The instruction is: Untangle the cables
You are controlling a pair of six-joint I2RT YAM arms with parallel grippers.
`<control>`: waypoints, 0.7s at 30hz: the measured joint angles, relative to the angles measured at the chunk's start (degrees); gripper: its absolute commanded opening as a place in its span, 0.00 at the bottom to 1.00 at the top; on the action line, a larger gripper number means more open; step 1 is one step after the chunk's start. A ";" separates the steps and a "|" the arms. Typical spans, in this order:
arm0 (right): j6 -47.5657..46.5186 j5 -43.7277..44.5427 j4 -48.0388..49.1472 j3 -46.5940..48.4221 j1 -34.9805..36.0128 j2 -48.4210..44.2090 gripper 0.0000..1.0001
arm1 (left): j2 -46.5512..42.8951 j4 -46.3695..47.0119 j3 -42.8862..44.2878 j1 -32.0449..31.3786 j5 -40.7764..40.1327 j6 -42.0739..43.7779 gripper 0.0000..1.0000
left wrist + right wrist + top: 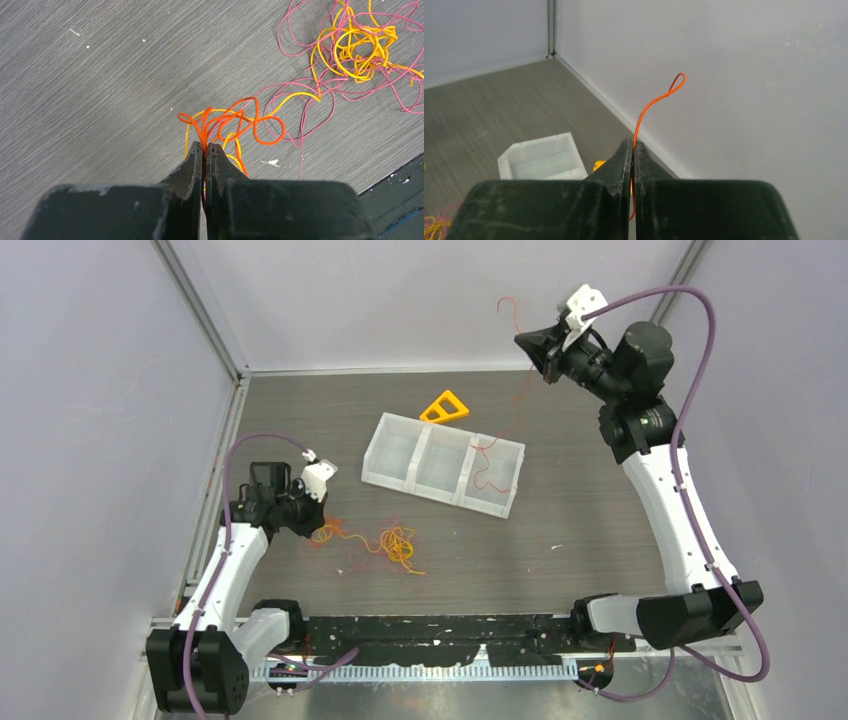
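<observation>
Right wrist: orange cable [644, 112] points up from right tool [632, 143].

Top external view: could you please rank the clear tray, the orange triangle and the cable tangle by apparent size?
1. clear tray
2. cable tangle, counting its loose sprawl
3. orange triangle

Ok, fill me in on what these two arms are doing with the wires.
This is an untangling job. The left end effector is shut on a few orange loops at the edge of the red and yellow tangle lying on the table. The right end effector is raised near the far right corner, shut on a single orange-red cable. A red strand lies in the right compartment of the clear tray; whether it's the same cable is unclear.
</observation>
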 measured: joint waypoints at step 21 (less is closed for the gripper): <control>17.68 -6.38 9.75 -25.99 0.07 2.80 0.05 | 1.57 0.15 -0.02 0.00 0.44 -1.09 0.00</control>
